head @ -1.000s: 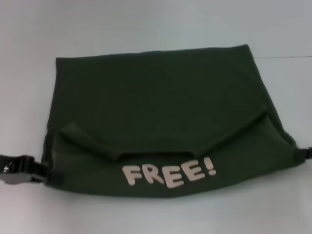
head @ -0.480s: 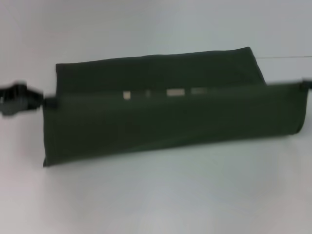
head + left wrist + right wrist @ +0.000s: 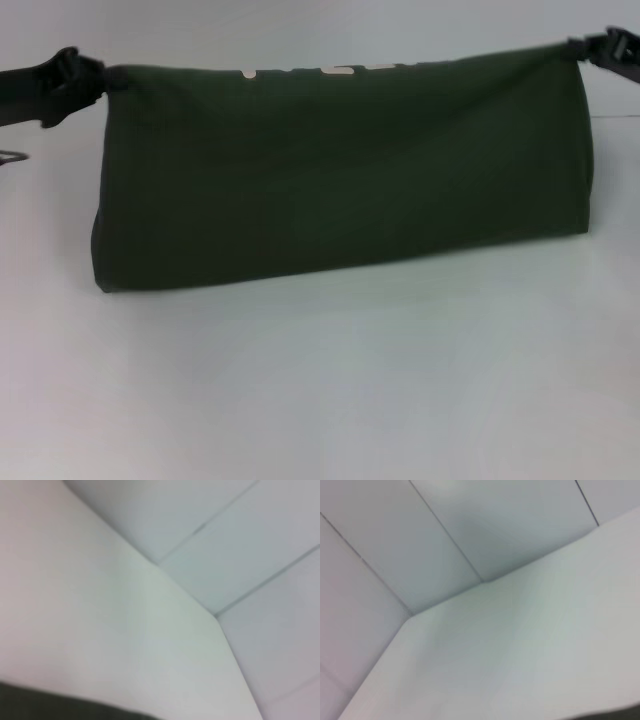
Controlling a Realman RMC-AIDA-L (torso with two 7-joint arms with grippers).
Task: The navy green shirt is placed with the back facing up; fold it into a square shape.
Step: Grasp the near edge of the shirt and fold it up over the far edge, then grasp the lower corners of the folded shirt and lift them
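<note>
The navy green shirt hangs as a wide dark olive panel, its top edge lifted high and stretched between both grippers, its lower fold resting on the white table. Bits of pale lettering peek over the top edge. My left gripper is shut on the shirt's upper left corner. My right gripper is shut on the upper right corner. A dark strip of shirt shows in the left wrist view and in the right wrist view.
The white table stretches in front of the shirt. The wrist views show the table's far edge and pale wall panels behind it.
Both grippers have lifted the near edge of the shirt up and carried it toward the far side. The "FREE!" lettering has gone almost out of sight behind the raised panel.
</note>
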